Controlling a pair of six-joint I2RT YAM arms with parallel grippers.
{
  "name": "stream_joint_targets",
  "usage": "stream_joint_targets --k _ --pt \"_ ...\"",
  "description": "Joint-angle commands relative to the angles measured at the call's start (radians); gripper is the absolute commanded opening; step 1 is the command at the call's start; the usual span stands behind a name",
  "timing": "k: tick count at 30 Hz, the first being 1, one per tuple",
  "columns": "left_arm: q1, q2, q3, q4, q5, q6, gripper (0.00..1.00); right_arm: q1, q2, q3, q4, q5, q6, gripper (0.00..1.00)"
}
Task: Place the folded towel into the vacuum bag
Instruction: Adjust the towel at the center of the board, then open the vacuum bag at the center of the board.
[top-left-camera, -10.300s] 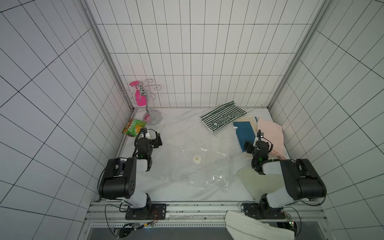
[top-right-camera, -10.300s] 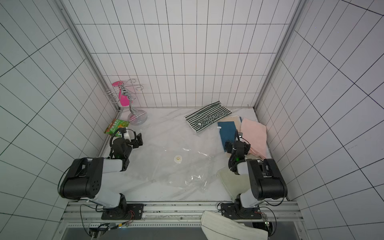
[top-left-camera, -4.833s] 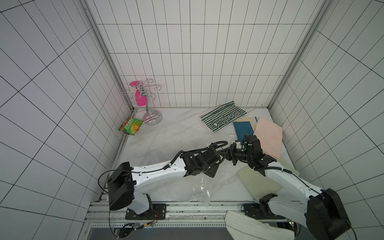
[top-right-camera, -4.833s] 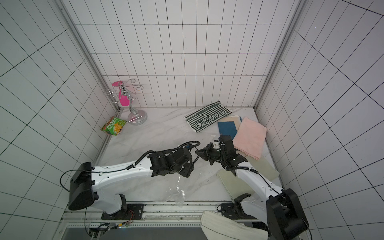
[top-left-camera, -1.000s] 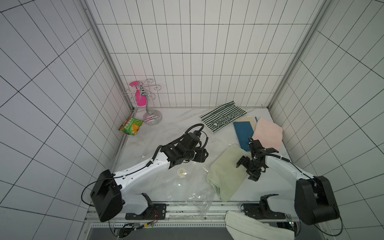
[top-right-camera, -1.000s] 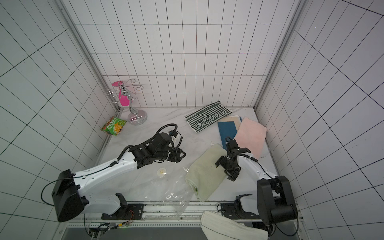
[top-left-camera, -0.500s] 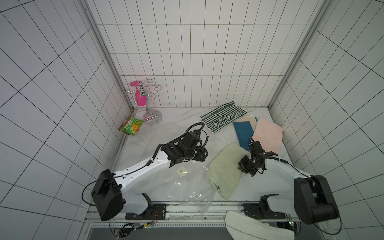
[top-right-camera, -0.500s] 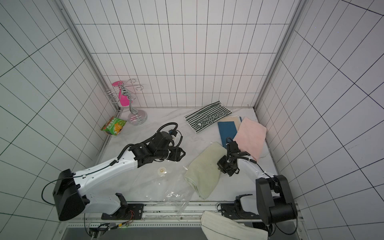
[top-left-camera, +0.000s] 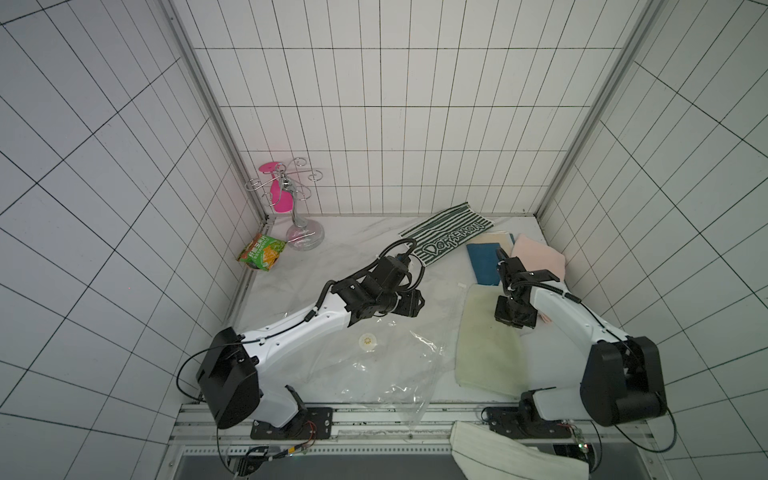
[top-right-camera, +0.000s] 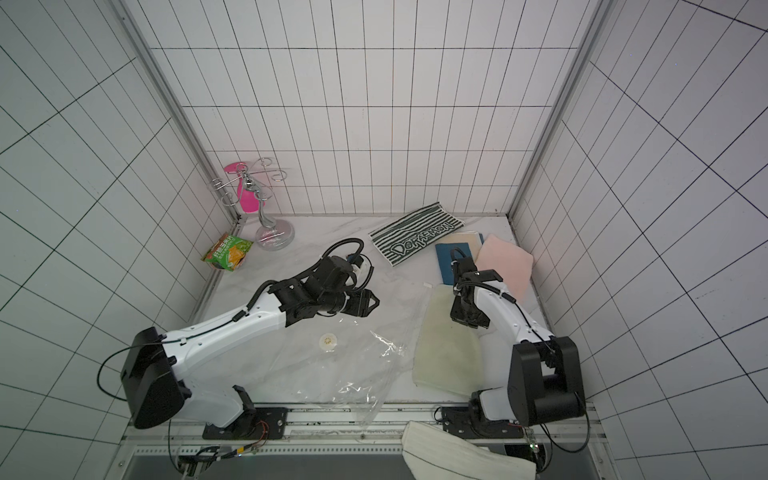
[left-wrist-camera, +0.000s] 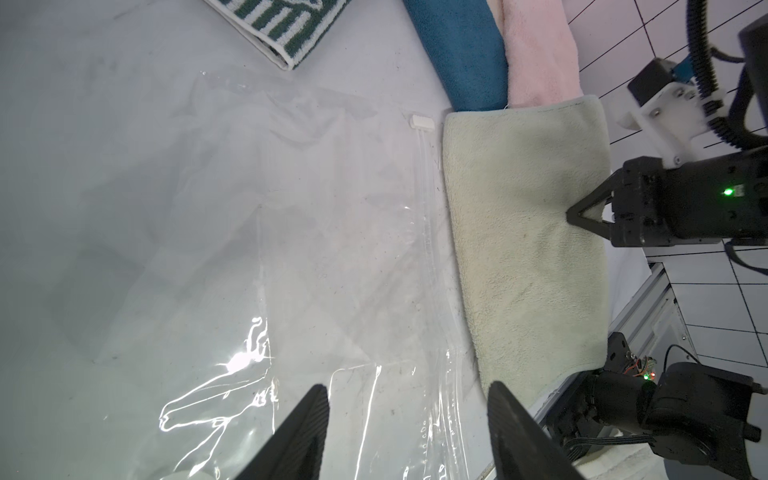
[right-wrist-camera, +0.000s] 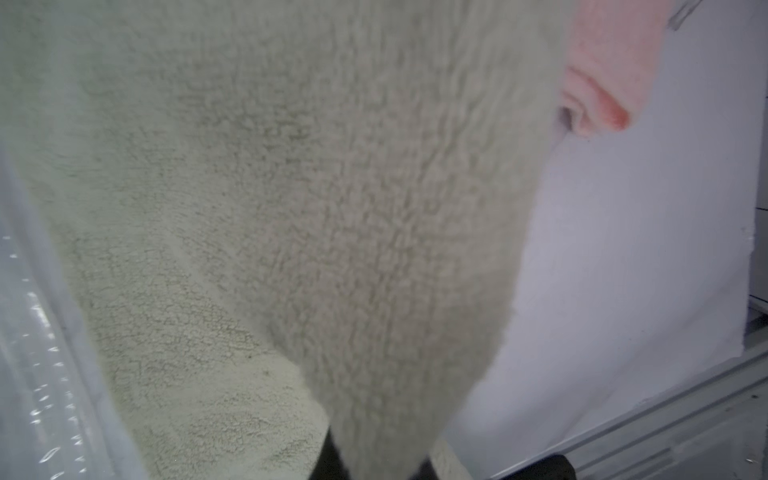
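Pale-green folded towel (top-left-camera: 486, 349) lies on the surface (top-left-camera: 353, 247) just beside the zip-seal edge of the vacuum bag (top-left-camera: 390, 365), outside it. Its long axis runs front to back, parallel to that edge, with one short end toward the blue towel (top-left-camera: 482, 262). Its long side away from the bag is pinched in the closed right gripper (left-wrist-camera: 571, 214); the left gripper (left-wrist-camera: 405, 399) hovers over the plastic, jaws apart.

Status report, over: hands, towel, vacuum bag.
Right hand shut on pale green towel edge. Left hand open above vacuum bag, holding nothing. Towel outside bag, beside its zip strip; bag lies flat.
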Motion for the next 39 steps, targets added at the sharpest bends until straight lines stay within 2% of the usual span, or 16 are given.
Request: stream_joint_targets --k 1,2,7,9,10,11,12,13,18,25,29,32,35,37,39 --pt "-0.003 0.005 0.019 0.007 0.020 -0.009 0.62 -0.010 0.082 0.055 -0.029 0.109 -0.041 0.09" --pt "-0.003 -0.001 0.016 0.006 0.015 -0.005 0.62 -0.010 0.102 0.055 -0.020 0.109 -0.044 0.11" --pt "0.002 -0.036 -0.020 0.016 -0.020 0.005 0.63 -0.010 0.097 0.034 0.012 0.053 -0.053 0.38" --pt "0.007 -0.044 -0.031 0.018 -0.017 0.000 0.63 -0.009 0.071 0.032 0.003 0.042 -0.064 0.62" --pt "0.010 -0.046 -0.033 0.018 -0.018 0.000 0.63 -0.010 0.061 0.034 -0.007 0.034 -0.071 0.69" --pt "0.013 -0.047 -0.034 0.018 -0.016 -0.001 0.63 -0.009 0.047 0.037 -0.017 0.020 -0.078 0.81" --pt "0.017 -0.049 -0.036 0.018 -0.015 -0.001 0.63 -0.009 0.030 0.036 -0.022 -0.002 -0.087 0.88" --pt "0.021 -0.050 -0.037 0.018 -0.013 0.000 0.63 -0.008 0.013 0.039 -0.028 -0.026 -0.094 0.99" --pt "0.046 -0.062 -0.043 0.018 -0.007 0.002 0.63 0.008 -0.041 0.024 -0.045 -0.147 -0.091 0.99" --pt "0.062 -0.074 -0.062 0.029 -0.004 -0.004 0.63 0.200 -0.004 -0.034 0.005 -0.109 0.016 0.99" --pt "0.067 -0.082 -0.070 0.032 -0.002 -0.008 0.63 0.235 0.075 -0.035 0.083 -0.147 0.041 0.99" --pt "0.062 -0.088 -0.072 0.025 -0.010 0.000 0.63 0.242 0.142 -0.021 0.110 -0.117 0.040 0.99" --pt "0.002 -0.074 -0.056 -0.003 -0.059 0.000 0.63 0.234 0.206 -0.030 0.142 -0.072 0.039 0.99" --pt "-0.052 -0.051 -0.050 -0.015 -0.072 -0.010 0.63 0.203 0.240 -0.062 0.178 -0.098 0.045 0.91" --pt "-0.111 -0.016 -0.038 -0.040 -0.084 -0.012 0.65 0.185 0.215 -0.090 0.209 -0.117 0.050 0.65"
